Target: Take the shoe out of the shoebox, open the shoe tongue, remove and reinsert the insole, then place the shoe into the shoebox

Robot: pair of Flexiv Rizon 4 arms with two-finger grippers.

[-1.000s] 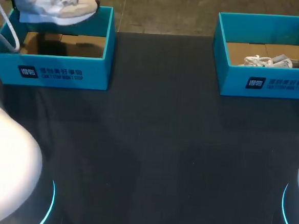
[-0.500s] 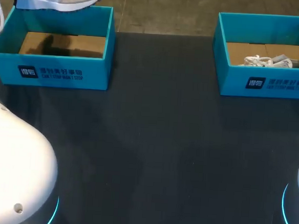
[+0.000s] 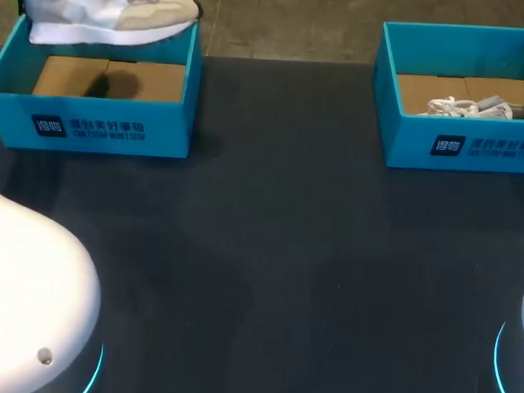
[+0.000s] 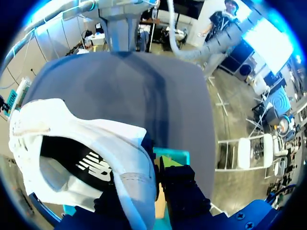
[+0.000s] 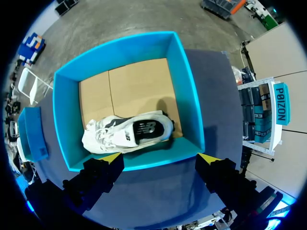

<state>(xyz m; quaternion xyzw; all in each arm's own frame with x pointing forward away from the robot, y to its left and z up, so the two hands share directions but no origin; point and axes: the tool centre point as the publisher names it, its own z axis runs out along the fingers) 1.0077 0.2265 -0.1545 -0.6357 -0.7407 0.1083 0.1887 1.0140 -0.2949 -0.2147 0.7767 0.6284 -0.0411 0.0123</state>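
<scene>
A white and beige shoe [image 3: 109, 10] hangs level over the back of the left teal shoebox [image 3: 87, 128], its toe pointing right. My left gripper [image 4: 152, 178] is shut on the shoe's heel collar [image 4: 129, 177]; a yellow tip shows beside its dark fingers [image 4: 180, 184]. A second white shoe [image 5: 129, 134] sits upright in the right teal shoebox [image 5: 120, 45], also seen in the head view [image 3: 471, 108]. My right gripper [image 5: 159, 157] stands wide open above that box's near wall, touching nothing.
The left box's cardboard floor [image 3: 117, 77] is bare. Dark table surface [image 3: 276, 251] stretches between and in front of the right shoebox [image 3: 464, 143] and the left one. My arms' white bases sit at the lower corners.
The left arm lifted the shoe higher above the left box, then shifted it a little to the right and levelled it. The right arm has stayed still.
</scene>
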